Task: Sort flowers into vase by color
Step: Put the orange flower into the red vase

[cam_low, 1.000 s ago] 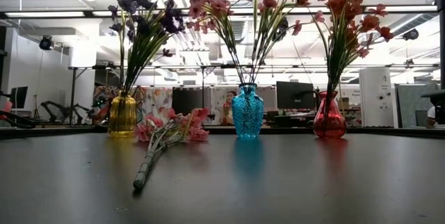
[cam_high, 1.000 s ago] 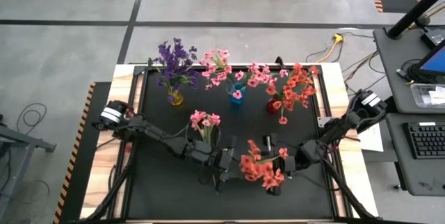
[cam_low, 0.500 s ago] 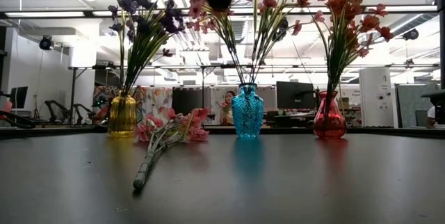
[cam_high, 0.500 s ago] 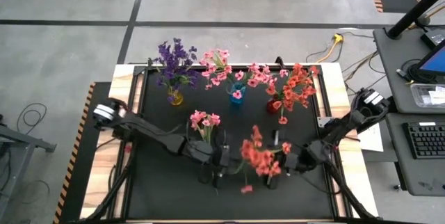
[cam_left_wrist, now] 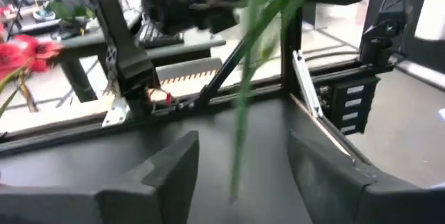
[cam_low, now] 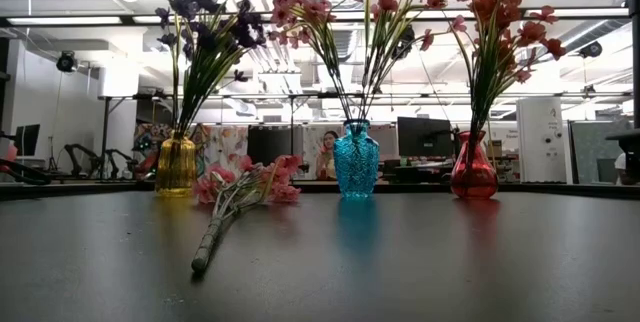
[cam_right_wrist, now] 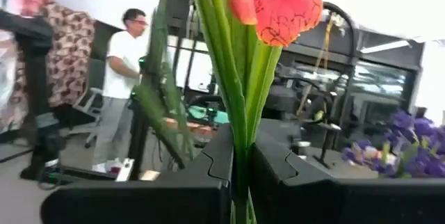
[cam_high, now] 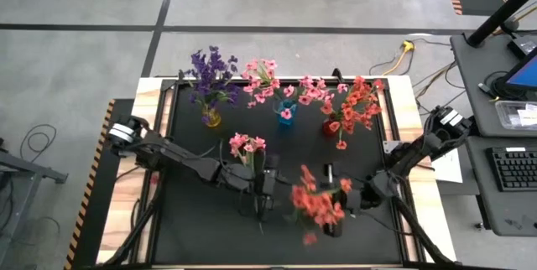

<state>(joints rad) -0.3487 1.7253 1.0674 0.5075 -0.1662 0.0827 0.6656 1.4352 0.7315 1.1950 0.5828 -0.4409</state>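
Three small vases stood in a row at the far side of the black table [cam_high: 193, 228]. The blue vase [cam_low: 356, 159] was in the middle. The yellow vase [cam_low: 176, 166] stood to the left of the blue vase and held purple flowers [cam_low: 205, 24]. The red vase [cam_low: 474, 166] stood to the right of the blue vase and held coral-red flowers [cam_low: 500, 12]. The blue vase itself held pink flowers [cam_low: 345, 7].

One pink sprig [cam_low: 240, 197] lay flat on the table, in front of the blue vase and a little to its left. Its blossoms pointed toward the vases and its stem pointed away from them.

The right gripper [cam_high: 346, 205] was above the table, in front of the blue vase and a bit to its right. Its two dark fingers [cam_right_wrist: 208, 165] were squeezed tight on the green stems of a coral-red bunch [cam_high: 317, 205]. In the right wrist view, the stems stood up between the fingers and a red blossom showed above them.

The left gripper [cam_high: 267, 188] was above the table too, in front of the blue vase and just beside the pink sprig. Its fingers [cam_left_wrist: 174, 172] stood wide apart. A blurry green stem [cam_left_wrist: 243, 106] hung between them, and it seemed not to touch either finger.

Far behind the table, a person in a white shirt [cam_right_wrist: 124, 71] stood in the room.
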